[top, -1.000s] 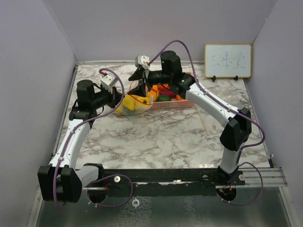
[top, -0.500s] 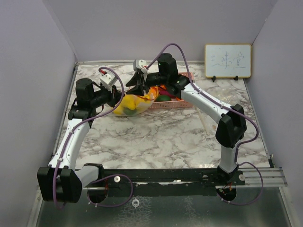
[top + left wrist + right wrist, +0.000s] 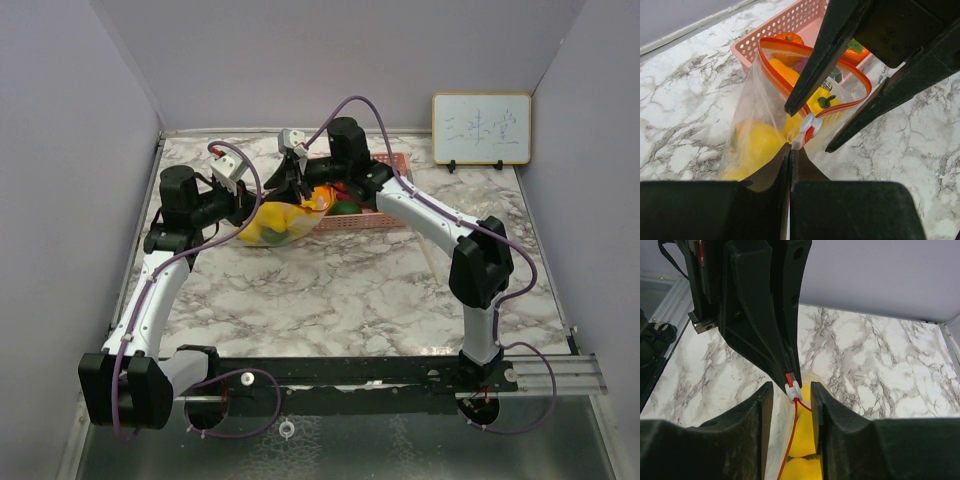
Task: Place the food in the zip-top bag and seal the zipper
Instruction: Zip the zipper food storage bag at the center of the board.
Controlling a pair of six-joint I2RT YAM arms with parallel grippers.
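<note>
From above, the white grey-veined marble counter carried a large clear crinkly zip-top bag near its far edge, left of centre, slumped against a pink perforated plastic basket at the middle of that edge. A small white framed board stood at the far right corner. The left gripper and the right gripper met over the bag's mouth, and their black housings hid the contact there. Glossy yellow food showed through the film; the pieces in the basket were largely covered by the right arm. In the left wrist view, the left gripper had its fingers pressed flat together, pinching the bag's corner just below a small white slider. The thin orange-red zipper curved in an open loop around a yellow bell pepper, with a round yellow fruit lower in the bag. An orange fruit sat in the basket behind. The right gripper's two fingers stood spread, one on each side of the slider. The right wrist view showed the right gripper straddling the slider without touching it, the left gripper's tips clamped on the strip just above, and the bag's lower part cut off at the frame's bottom.
</note>
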